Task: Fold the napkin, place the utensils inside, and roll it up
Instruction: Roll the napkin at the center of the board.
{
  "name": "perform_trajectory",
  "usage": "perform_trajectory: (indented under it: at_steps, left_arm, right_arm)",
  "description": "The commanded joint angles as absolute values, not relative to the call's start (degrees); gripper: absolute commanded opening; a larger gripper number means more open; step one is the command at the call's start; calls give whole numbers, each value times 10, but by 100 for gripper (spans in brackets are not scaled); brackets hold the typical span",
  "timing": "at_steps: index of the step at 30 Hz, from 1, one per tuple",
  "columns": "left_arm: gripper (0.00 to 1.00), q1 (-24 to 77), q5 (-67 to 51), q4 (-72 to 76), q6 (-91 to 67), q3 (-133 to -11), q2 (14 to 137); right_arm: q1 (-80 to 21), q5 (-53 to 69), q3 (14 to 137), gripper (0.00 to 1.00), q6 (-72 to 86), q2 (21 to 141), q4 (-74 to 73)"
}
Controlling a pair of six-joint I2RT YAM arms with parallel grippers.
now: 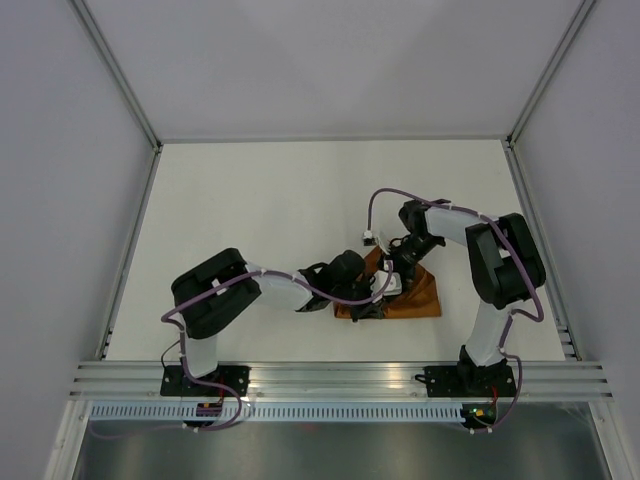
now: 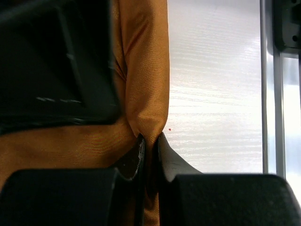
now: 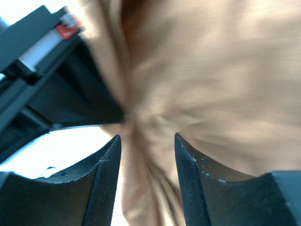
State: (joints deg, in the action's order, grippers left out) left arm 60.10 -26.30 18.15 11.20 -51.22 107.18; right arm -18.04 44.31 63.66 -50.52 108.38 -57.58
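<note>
Folding step: napkin lies bunched, both grippers on it. Left gripper pinches a cloth fold tight; right gripper has fingers apart, straddling blurred cloth. Utensils unseen. Next move, likely: right opens wider and moves away, while left stays at the fold.

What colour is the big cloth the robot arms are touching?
Orange-brown all over, with no pattern. The napkin shows best in the left wrist view.

Plain orange-brown napkin, white table
</note>
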Motion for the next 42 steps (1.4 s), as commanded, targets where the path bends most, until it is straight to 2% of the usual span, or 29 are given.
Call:
perform_trajectory:
  at_steps: [1, 12, 17, 19, 24, 29, 33, 37, 42]
  left_arm:
    - [2, 581, -331, 113, 74, -516, 1107]
    - [2, 531, -396, 46, 24, -584, 1169]
    - [2, 509, -416, 7, 6, -613, 1190]
    - [2, 501, -420, -31, 6, -634, 1201]
    - [2, 479, -420, -86, -15, -682, 1243]
    - [2, 456, -441, -104, -34, -698, 1262]
    - [2, 437, -471, -118, -45, -717, 1284]
    - [2, 428, -497, -129, -50, -728, 1302]
    - [2, 419, -512, -146, -59, -742, 1322]
  right_arm:
    - [-156, 405, 663, 56, -489, 1046, -489]
    - [-63, 420, 677, 57, -424, 988, -433]
    - [-4, 472, 696, 57, -446, 951, -468]
    - [25, 481, 685, 57, -457, 919, -469]
    - [25, 487, 620, 60, -481, 820, -448]
    - [-37, 428, 505, 62, -506, 706, -397]
    - [-154, 333, 388, 65, -483, 609, -288]
    - [-222, 260, 290, 67, -466, 574, -166]
    - [-291, 211, 265, 66, -464, 603, -119]
